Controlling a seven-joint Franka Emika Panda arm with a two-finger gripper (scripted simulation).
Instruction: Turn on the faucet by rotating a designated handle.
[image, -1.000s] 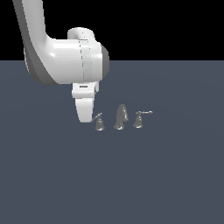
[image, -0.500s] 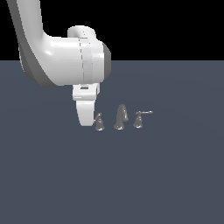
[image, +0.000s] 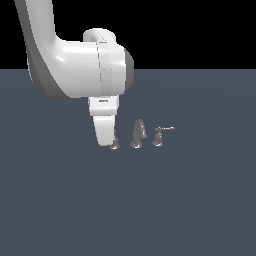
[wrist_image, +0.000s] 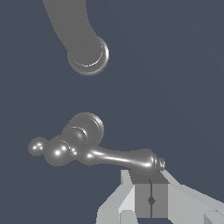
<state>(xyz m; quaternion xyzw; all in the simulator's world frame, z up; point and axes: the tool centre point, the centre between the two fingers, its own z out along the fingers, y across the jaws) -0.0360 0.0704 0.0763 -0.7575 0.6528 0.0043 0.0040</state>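
- The Panda arm's white gripper (image: 106, 142) is hanging at the exterior view's left end of the faucet set, its tip right against the designated handle (image: 115, 145) and covering most of it; this placement reads as either lining up to push the lever around or already pushing it.
- In the wrist view the gripper (wrist_image: 151, 199) is showing its two grey pads pressed together with only a seam between them, holding nothing, and sitting just beside the far end of the handle's lever (wrist_image: 127, 158); whether they are touching it cannot be told.
- The curved spout (image: 138, 133) is standing in the middle of the set, apart from the gripper.
- The twin handle (image: 160, 136) is sitting at the exterior view's right, lever about level, untouched.
- The floor (image: 190, 200) is spreading flat, matte slate-blue, under a black backdrop.
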